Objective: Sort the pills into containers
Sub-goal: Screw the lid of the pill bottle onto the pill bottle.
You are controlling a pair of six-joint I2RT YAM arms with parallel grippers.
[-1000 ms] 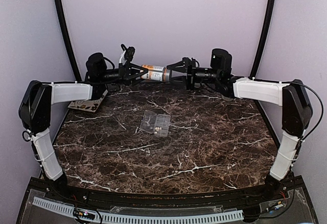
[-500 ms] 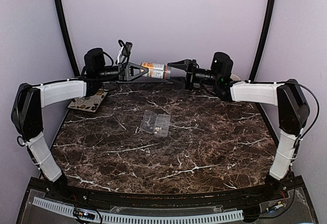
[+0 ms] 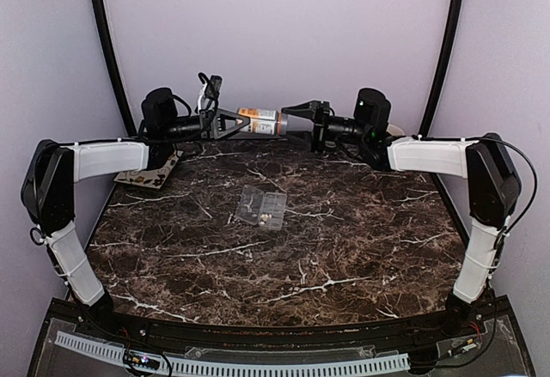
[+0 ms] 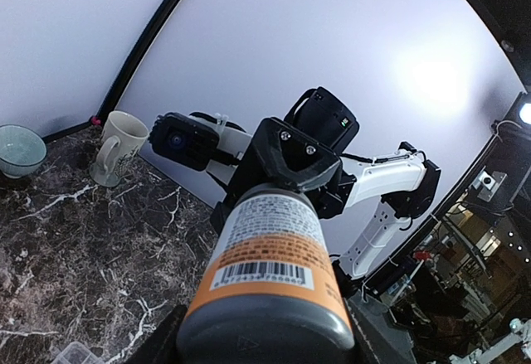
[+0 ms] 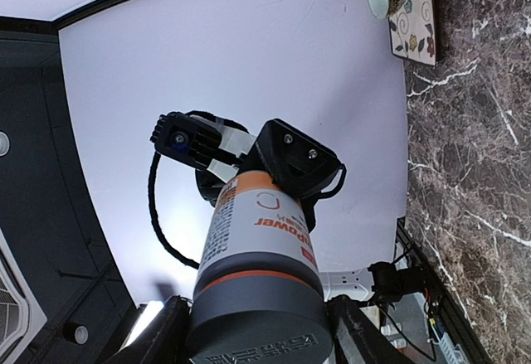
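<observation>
Spanning the gap between the two arms, the bottle lies horizontal in the air above the far edge of the bench. The left gripper pinches the orange-banded base between its fingers. The right gripper has its fingers closed against the grey cap. The clear organizer box rests at mid-bench, well apart from both grippers, with pale pills visible in its near half.

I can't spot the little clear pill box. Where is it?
In the top view, the clear organizer box lies near the middle of the marble table, in front of the bottle raised at the back.
</observation>
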